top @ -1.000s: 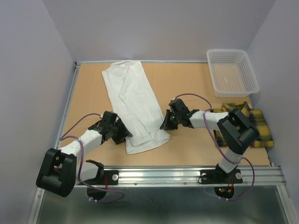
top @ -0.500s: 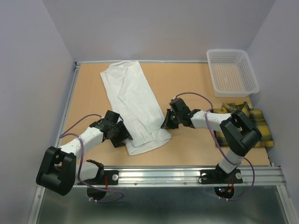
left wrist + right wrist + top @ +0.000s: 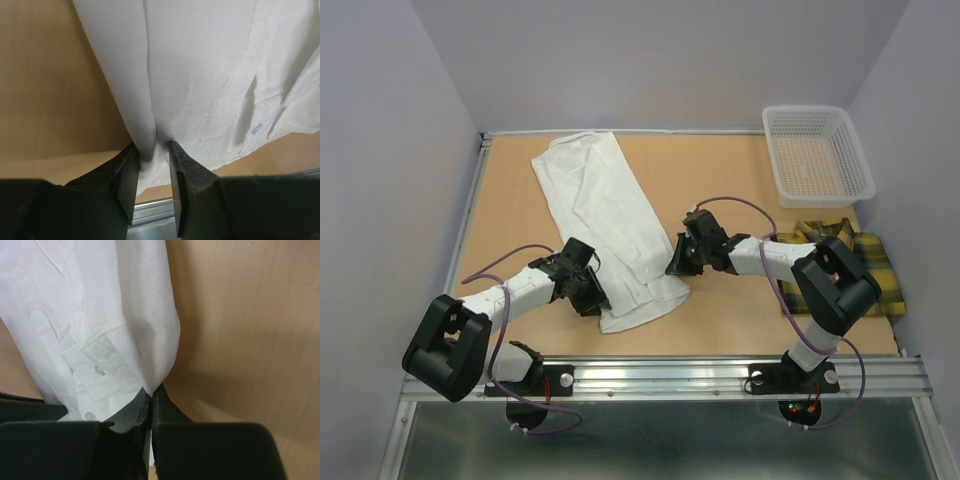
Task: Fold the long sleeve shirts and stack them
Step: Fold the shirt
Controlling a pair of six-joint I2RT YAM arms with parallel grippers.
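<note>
The white shirt [image 3: 605,225] lies folded into a long strip, running from the far left toward the near middle of the table. My left gripper [image 3: 594,297] is closing on its near left edge; in the left wrist view the cloth [image 3: 200,75] bunches between the fingers [image 3: 127,175]. My right gripper [image 3: 674,264] is shut on the strip's right edge; the right wrist view shows the shirt [image 3: 100,315] pinched at the fingertips [image 3: 147,407], with a buttoned cuff beside them. The yellow-and-dark plaid shirt [image 3: 865,265] lies crumpled at the right edge.
A white mesh basket [image 3: 817,155] stands at the far right corner. A metal rail [image 3: 720,375] runs along the table's near edge. Grey walls enclose the table on three sides.
My left gripper has slid right along the table and is closing on the shirt's near left edge. The shirt's near end has shifted slightly. My right gripper stays put.
</note>
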